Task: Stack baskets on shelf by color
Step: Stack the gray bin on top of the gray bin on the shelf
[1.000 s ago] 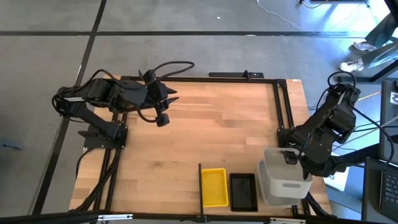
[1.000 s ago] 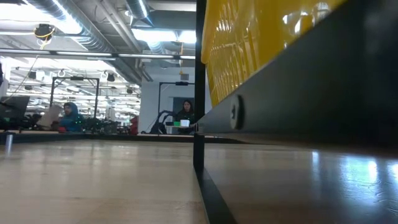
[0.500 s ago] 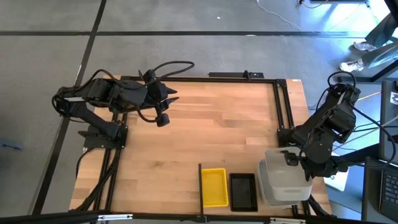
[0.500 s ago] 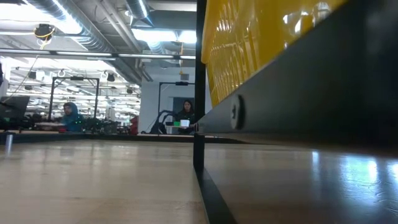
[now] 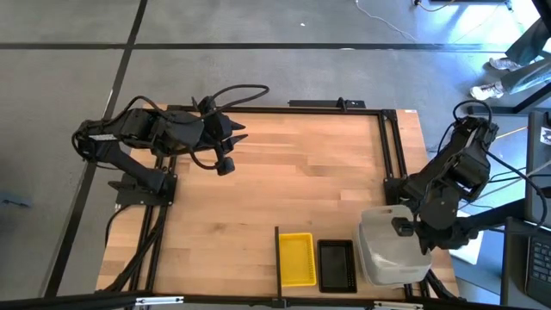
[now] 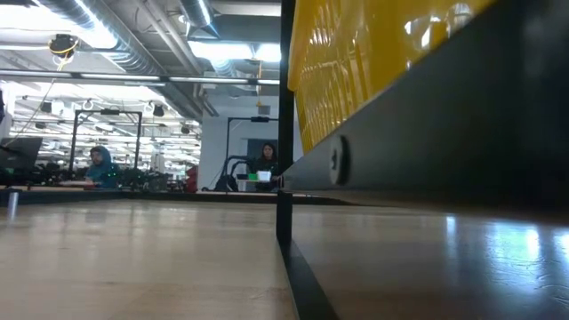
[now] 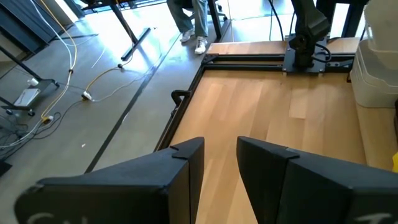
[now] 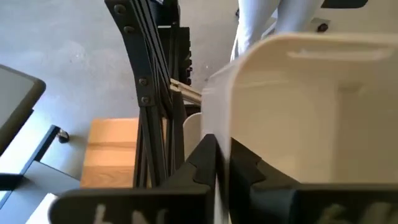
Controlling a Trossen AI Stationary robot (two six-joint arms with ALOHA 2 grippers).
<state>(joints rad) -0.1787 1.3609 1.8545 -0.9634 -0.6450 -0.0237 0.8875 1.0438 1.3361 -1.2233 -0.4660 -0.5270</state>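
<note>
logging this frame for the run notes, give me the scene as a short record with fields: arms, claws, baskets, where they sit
left arm: parked at the table's far left corner, left claw open, holding nothing
right arm: at the near right corner, right claw shut on the grey-white basket
grey-white basket: tilted, held over the near right edge
yellow basket: near edge, right of the dark divider
black basket: between the yellow and grey-white ones
table: pale wood planks

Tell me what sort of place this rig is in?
Probably an open lab or workshop: ceiling ducts overhead, people at desks behind the table, loose cables across the bare concrete floor.
</note>
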